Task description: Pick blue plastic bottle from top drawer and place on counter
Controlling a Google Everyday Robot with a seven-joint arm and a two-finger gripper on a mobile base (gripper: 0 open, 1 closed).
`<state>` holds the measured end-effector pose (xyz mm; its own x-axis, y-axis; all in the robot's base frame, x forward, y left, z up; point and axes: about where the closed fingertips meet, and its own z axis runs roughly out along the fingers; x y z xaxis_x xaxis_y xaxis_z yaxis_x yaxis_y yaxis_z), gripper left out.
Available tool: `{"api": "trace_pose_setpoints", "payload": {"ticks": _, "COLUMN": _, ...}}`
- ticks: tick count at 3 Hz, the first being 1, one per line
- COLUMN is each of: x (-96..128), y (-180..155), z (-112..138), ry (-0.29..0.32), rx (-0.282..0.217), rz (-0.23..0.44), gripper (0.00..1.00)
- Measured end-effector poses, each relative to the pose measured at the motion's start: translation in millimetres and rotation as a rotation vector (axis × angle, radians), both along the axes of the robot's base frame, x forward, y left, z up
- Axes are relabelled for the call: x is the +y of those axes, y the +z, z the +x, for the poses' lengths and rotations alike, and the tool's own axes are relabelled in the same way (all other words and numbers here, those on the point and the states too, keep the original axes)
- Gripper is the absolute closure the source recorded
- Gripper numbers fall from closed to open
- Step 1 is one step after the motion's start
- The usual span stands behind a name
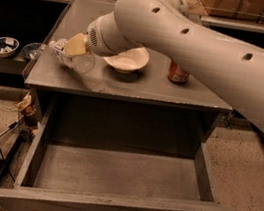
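The blue plastic bottle (71, 56), clear with a white cap end at the left, lies tilted over the front left part of the counter (140, 86). My gripper (75, 47) is shut on it, with one tan finger pad across its top. The bottle's base sits at or just above the counter surface. My white arm reaches in from the right, over the counter. The top drawer (119, 176) is pulled wide open below, its grey floor bare, with a small knob on its front panel.
A white bowl (126, 59) stands mid-counter just right of the gripper. A red-orange soda can (178, 73) stands further right. Bowls (3, 45) sit on a dark stand at the left. Cables and a stand leg lie on the floor at the lower left.
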<state>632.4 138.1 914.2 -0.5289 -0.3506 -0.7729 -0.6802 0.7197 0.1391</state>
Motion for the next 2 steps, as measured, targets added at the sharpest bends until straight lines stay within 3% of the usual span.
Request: {"api": "trace_pose_setpoints", "payload": {"ticks": 2, "x": -1.8, "y": -9.2, "z": -1.3, "ry": -0.042, "rx": -0.054, "rz": 0.032, "gripper": 1.00}}
